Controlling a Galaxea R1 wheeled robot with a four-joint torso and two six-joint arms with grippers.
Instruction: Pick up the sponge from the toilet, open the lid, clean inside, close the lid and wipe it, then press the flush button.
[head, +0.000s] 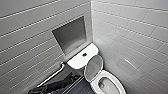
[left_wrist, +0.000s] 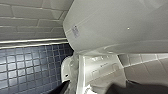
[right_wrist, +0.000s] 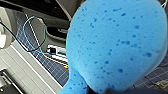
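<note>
The white toilet (head: 105, 82) stands in the tiled corner. Its lid (head: 93, 67) is raised and leans back against the tank, so the bowl (head: 108, 85) lies open. A round flush button (head: 84, 54) sits in the flat tank top. The blue sponge (right_wrist: 112, 45) looms close in the right wrist view, pinched at its narrow end by my right gripper (right_wrist: 100, 90), which is shut on it. My left arm (head: 57, 85) reaches in low beside the tank. My left gripper (left_wrist: 95, 90) is open and holds nothing, close under the white tank (left_wrist: 112, 22).
A recessed niche (head: 70, 35) is set in the wall above the tank. A metal grab bar (head: 53, 74) runs along the left wall. The floor is dark blue tile (left_wrist: 22, 67). Tiled walls close in on both sides of the toilet.
</note>
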